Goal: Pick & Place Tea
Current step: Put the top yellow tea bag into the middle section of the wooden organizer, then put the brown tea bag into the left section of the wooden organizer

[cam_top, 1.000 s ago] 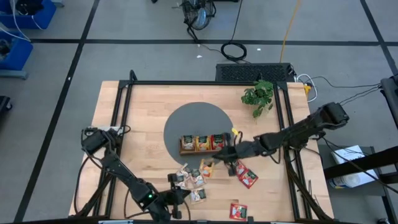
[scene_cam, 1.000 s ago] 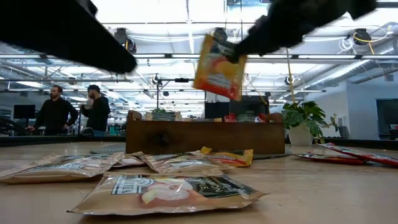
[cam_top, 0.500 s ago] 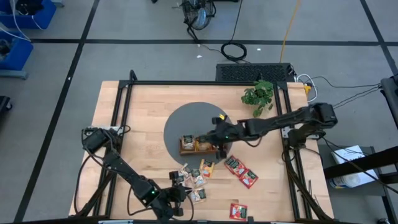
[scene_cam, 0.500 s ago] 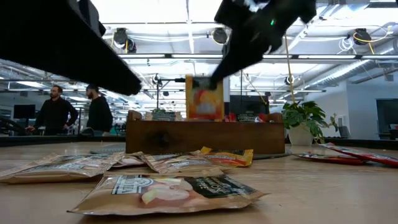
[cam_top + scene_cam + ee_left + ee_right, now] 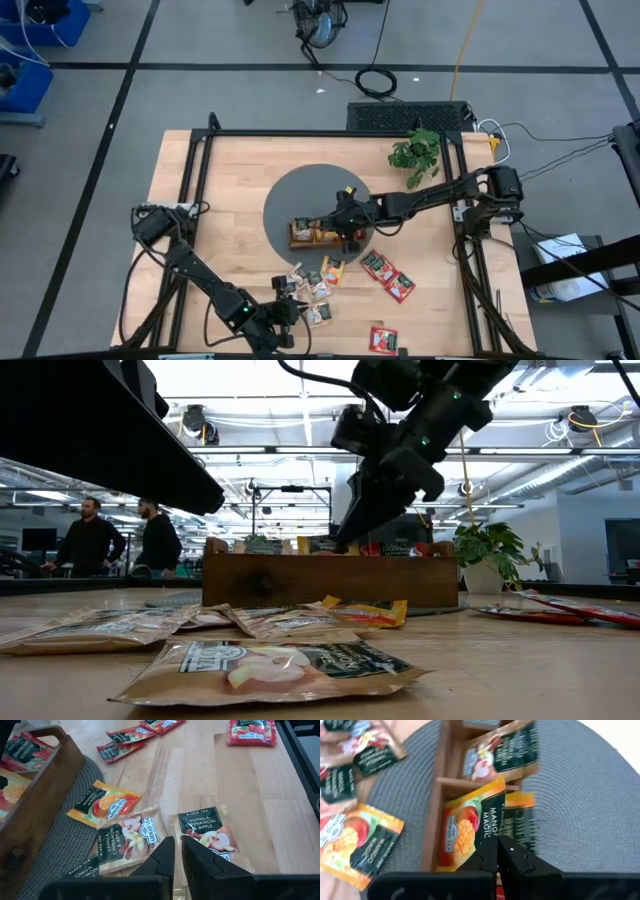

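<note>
A brown wooden three-compartment tray (image 5: 322,233) stands on a grey round mat (image 5: 300,195). My right gripper (image 5: 346,232) is over the tray's middle compartment, shut on an orange mango tea packet (image 5: 470,827) that stands in that compartment. A beige packet (image 5: 502,752) fills the compartment beside it. My left gripper (image 5: 176,851) is slightly open and empty, low over the near side of the table (image 5: 288,313), above two beige packets (image 5: 127,842) (image 5: 207,825). Another orange packet (image 5: 105,805) lies flat by the mat's edge. Red packets (image 5: 388,275) lie to the right. My right gripper pinches the orange packet's upper edge (image 5: 490,845) between its two fingers. The fingers come from above, slanting in from the table's right. The packet's lower part is down inside the tray's middle compartment, tilted against other packets there.
Several beige packets (image 5: 310,290) lie in a loose heap near the front edge, and one red packet (image 5: 383,340) lies at the very front. A potted plant (image 5: 417,155) stands at the far right. Two people (image 5: 120,540) stand in the room beyond the table.
My right gripper has carried the orange packet from above the red packets toward the table's left and far side, over the tray. It has then gone down, and the packet has turned upright and sunk into the middle compartment. My left gripper has stayed where it was.
</note>
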